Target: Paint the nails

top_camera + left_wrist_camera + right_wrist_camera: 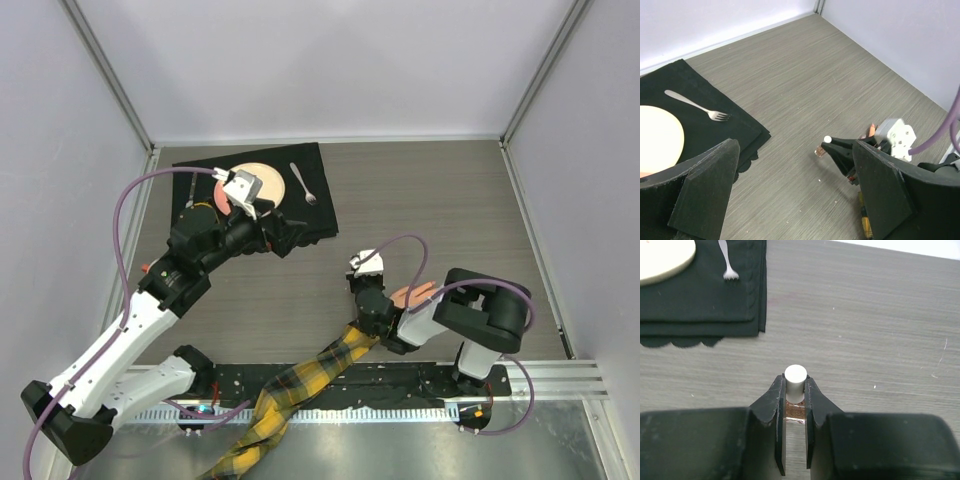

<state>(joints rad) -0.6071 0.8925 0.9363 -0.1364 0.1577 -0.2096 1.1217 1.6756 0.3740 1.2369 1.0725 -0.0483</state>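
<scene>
The left end effector (795, 187) gapes wide and empty above the desk (430, 200), by the black cloth (312, 212). The right end effector (795, 385) pinches a white cap (795, 375) just beside the mannequin hand (413, 294); its nails are too small to discern.

White-and-black left arm (120, 335), white-and-black right arm (480, 315), purple cables (952, 122), left hand's (795, 165) black wedge fingers (710, 185)

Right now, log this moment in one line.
left gripper open, empty | right gripper shut on white cap | mannequin hand partly hidden
</scene>
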